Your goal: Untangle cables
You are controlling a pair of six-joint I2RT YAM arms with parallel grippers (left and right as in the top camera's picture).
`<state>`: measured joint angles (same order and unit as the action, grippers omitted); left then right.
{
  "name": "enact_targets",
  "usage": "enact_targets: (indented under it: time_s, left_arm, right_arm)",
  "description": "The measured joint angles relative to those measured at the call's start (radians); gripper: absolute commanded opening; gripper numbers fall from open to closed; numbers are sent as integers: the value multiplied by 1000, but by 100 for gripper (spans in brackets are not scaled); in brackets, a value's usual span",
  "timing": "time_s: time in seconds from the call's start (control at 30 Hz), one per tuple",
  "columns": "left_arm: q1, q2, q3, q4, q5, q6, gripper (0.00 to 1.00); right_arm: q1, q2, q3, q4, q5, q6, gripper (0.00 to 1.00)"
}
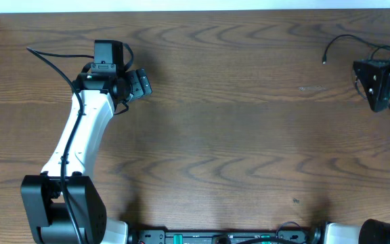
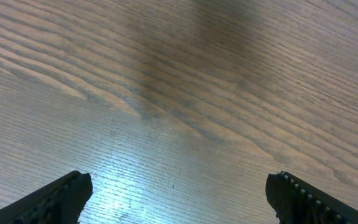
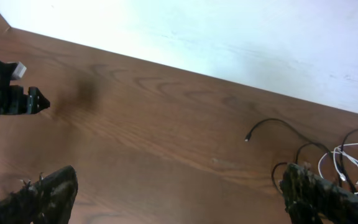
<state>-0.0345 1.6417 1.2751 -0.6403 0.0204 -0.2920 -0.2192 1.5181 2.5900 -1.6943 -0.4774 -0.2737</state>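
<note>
The cables lie bunched at the far right corner of the bench [image 1: 249,135]: in the right wrist view a black cable [image 3: 272,127] runs out of the heap toward the far edge and ends in a small plug, and a looped white cable [image 3: 347,163] sits just beside it, crossing other black strands. Overhead, several thin black strands [image 1: 337,42] and a bit of white at the right edge show, the rest being hidden under the right arm's wrist. The right fingers [image 3: 179,193] are spread wide, holding nothing, and the heap lies just ahead of and around the right-hand fingertip [image 3: 309,186], so the tangle sits to the right of the gap rather than centred in it. The free black strand's long axis runs roughly from the heap toward the far edge and leftward. The left fingers [image 2: 179,196] are also spread wide and empty over bare wood near the far left corner, well apart from the cables, with the whole width of the bench between. The right arm is clearly the nearer one; I judge its next move calls for a small shift rightward to bring one strand between the fingers.
</note>
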Motion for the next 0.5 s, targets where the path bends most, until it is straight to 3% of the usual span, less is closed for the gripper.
enact_targets:
  time_s: [0.23,0.5]
  left_arm:
    - [0,0,0,0,0,0,95]
    - [0,0,0,0,0,0,95]
  right_arm:
    - [22,-27,-39,39,31,-1,99]
    - [188,-197,-441,431,159,-8,99]
